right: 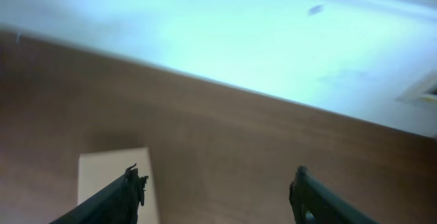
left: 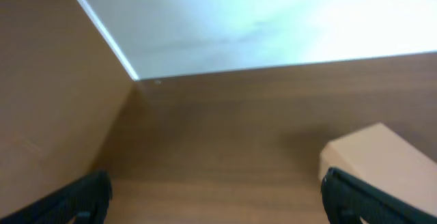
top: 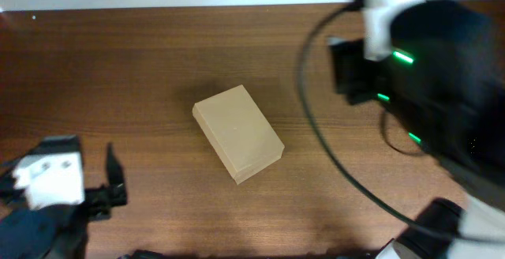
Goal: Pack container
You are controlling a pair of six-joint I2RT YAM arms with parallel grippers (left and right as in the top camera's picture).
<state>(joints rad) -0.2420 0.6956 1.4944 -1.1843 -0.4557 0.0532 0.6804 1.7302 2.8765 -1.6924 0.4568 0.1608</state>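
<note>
Resting shut at frame centre: cardboard box (top: pixel 238 133) on table (top: pixel 158 54).
Contents hidden. Left gripper (left: pixel 218 207) and right gripper (right: pixel 215 200) fingers spread, empty.

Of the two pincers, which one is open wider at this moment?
The left pincer: its jaws stand far apart, near the edges of its wrist view. The right pincer is open too, but narrower. Both are empty.

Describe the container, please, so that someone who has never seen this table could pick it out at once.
Look at the brown wooden table from overhead. Near its middle lies the container, a closed rectangular box turned at a slant to the table's edges. It is the only cardboard thing in view, plain, pale tan and unmarked.
</note>
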